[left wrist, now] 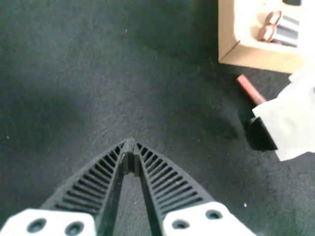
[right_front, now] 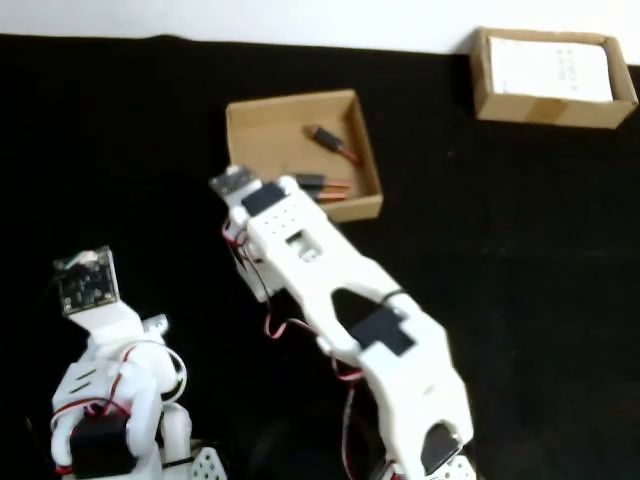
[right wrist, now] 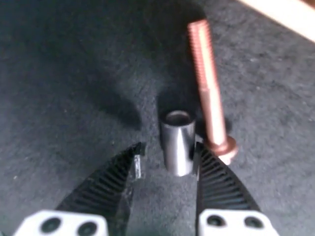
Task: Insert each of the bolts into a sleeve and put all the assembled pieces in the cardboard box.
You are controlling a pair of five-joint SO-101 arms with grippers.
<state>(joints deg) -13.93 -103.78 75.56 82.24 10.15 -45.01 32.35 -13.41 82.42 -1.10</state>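
From above, the black table (right_front: 520, 300) carries the open cardboard box (right_front: 270, 135) toward the far middle. Three assembled pieces are inside it, one (right_front: 333, 143) lying slantwise toward its far right, the other (right_front: 322, 187) two along its near wall. The right arm (right_front: 340, 290) stretches from the near edge to the box's near left corner, and the left arm (right_front: 110, 325) sits folded at the near left. A second box (right_front: 540, 110) holding white paper stands at the far right. In the left wrist view, the left claw (left wrist: 129, 147) hangs over bare table, its fingers pressed together on nothing. Beyond it a copper bolt (left wrist: 251, 89) lies on the table just outside the cardboard box's corner, partly covered by the right arm's white shell. In the right wrist view, the right claw (right wrist: 169, 149) is partly open around a dark sleeve (right wrist: 178, 132) lying on its side on the table. One finger is at the sleeve's side and the other is apart from it. The bolt lies flat just beside the sleeve, its head near one fingertip.
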